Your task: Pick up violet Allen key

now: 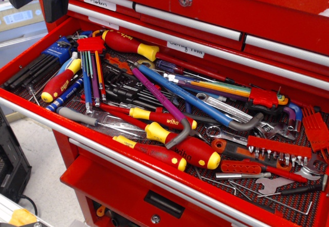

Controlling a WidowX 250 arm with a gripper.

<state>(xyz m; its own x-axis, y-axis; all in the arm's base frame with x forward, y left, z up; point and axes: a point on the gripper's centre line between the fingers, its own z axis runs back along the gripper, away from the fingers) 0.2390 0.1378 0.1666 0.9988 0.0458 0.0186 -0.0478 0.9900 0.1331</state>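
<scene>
The violet Allen key (157, 94) lies diagonally in the middle of the open red tool drawer (36, 111), on top of other tools. Its violet shaft runs from the upper left down to a bare grey bend near the drawer's front. A similar blue-shafted hex key (190, 99) lies just right of it, almost parallel. A black part of my gripper (53, 3) shows at the top left corner, above the drawer's back left end and well away from the violet key. Its two fingers hang down, open.
Red-and-yellow screwdrivers (180, 147) lie under and around the key. A red holder of thin coloured keys (91, 45) and a blue holder of black keys (59, 49) sit at the left. Wrenches and a bit strip (277, 152) fill the right. Closed drawers (205, 11) stand behind.
</scene>
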